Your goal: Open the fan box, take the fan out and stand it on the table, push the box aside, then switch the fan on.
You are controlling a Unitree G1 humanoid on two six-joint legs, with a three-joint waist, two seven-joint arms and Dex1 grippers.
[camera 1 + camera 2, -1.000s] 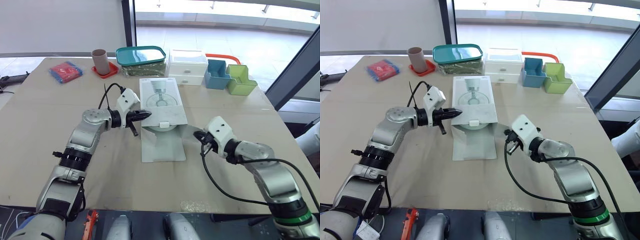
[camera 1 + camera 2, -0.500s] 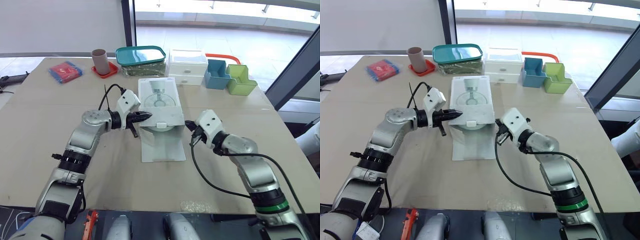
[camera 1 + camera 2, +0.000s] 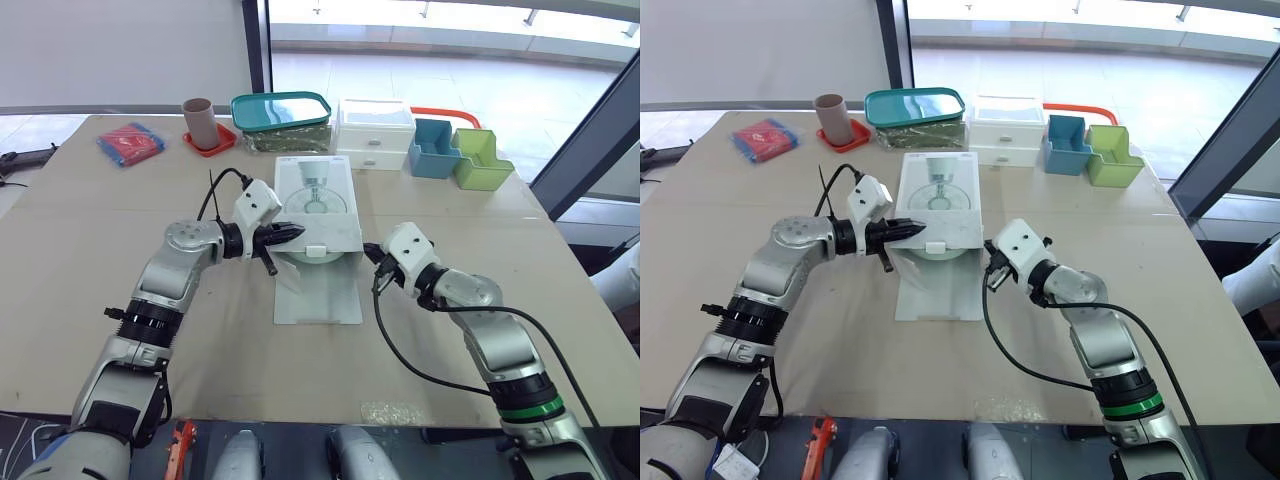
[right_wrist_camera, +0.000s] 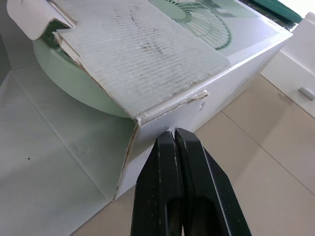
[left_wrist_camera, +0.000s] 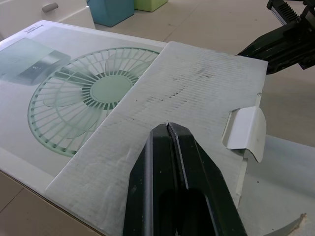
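Observation:
The white fan box (image 3: 318, 205) with a green fan picture lies in the middle of the table, its open end facing me. Its long front flap (image 3: 320, 295) lies flat on the table, and a pale green fan (image 4: 64, 73) shows inside the opening. My left gripper (image 3: 293, 231) is shut, its tip resting on the box's upper flap (image 5: 197, 93) at the left front corner. My right gripper (image 3: 370, 252) is shut too, its tip (image 4: 173, 132) pressed against the lower right front corner of the box.
Along the far edge stand a cup on a red coaster (image 3: 199, 122), a teal-lidded container (image 3: 282, 112), a white drawer unit (image 3: 376, 134), a blue bin (image 3: 434, 148) and a green bin (image 3: 481, 160). A red packet (image 3: 131, 143) lies far left.
My right gripper has swung left across the table to the box's right front corner. The box and its flap have slid slightly left. The left gripper has stayed on the upper flap.

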